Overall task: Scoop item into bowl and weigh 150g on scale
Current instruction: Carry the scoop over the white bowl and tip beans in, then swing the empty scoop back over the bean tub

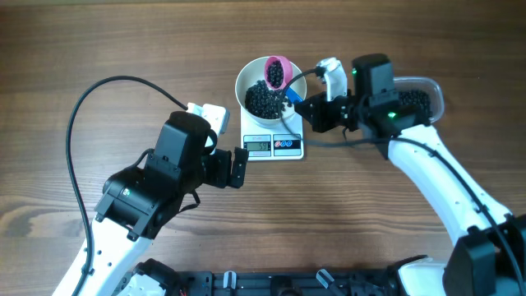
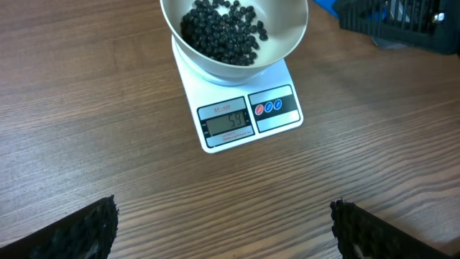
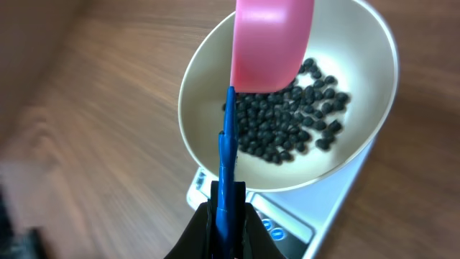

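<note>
Scale (image 2: 277, 119) carries the bowl (image 1: 243, 86), with beads (image 2: 219, 32) heaped inside. Right gripper (image 3: 228, 216) is clenched on the blue handle of the pink scoop (image 3: 273, 43), over the bowl: tip slowly, trickle, watch display toward 150 g. Tub (image 1: 436, 86) sits under the right arm. Left gripper (image 2: 226, 230) released, near the scale front; pour path looks clear

- Tabletop (image 1: 123, 49): brown, with streaked wood grain.
- Bowl (image 1: 241, 82): plain white.
- Beads (image 1: 261, 102): black, slightly glossy.
- Scale (image 2: 277, 122): white, with a grey display (image 2: 227, 123) showing dark digits.
- Buttons (image 2: 269, 107): one red, two blue.
- Scoop (image 3: 272, 43): pink, with a blue handle (image 3: 228, 144).
- Left hand (image 2: 223, 234): black, with stippled pads (image 2: 79, 230).
- Right hand (image 3: 228, 234): black.
</note>
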